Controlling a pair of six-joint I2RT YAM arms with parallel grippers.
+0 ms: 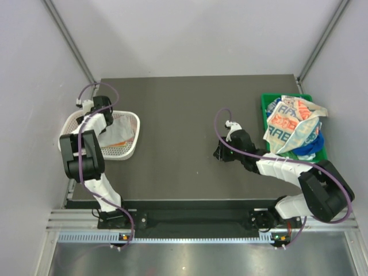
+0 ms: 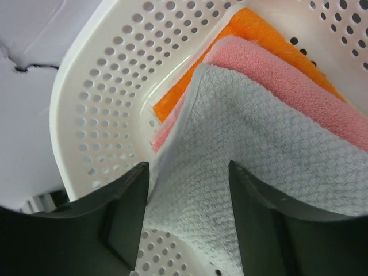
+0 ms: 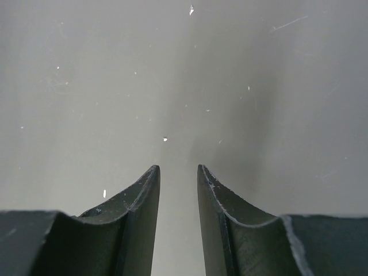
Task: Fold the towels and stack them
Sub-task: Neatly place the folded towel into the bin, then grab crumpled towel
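At the left, inside the white basket (image 2: 103, 103), the left hand (image 2: 187, 172) stands with its jaws apart around the white towel (image 2: 270, 167), which lies folded on the pink towel (image 2: 287, 75) and orange towel (image 2: 259, 31). Over the middle of the desk (image 1: 184, 115), the right hand (image 3: 178, 172) hovers parted and empty. At far right, the lettered towel (image 1: 290, 123) and blue towel (image 1: 310, 148) sit crumpled in the green bin (image 1: 265, 102), seemingly not yet folded

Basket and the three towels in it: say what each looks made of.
Basket: smooth, slightly glossy white plastic, moulded with round holes. Top towel: pale waffle-weave cloth, probably cotton. Pink towel and orange towel: fuzzy looped terry, fibre unclear.
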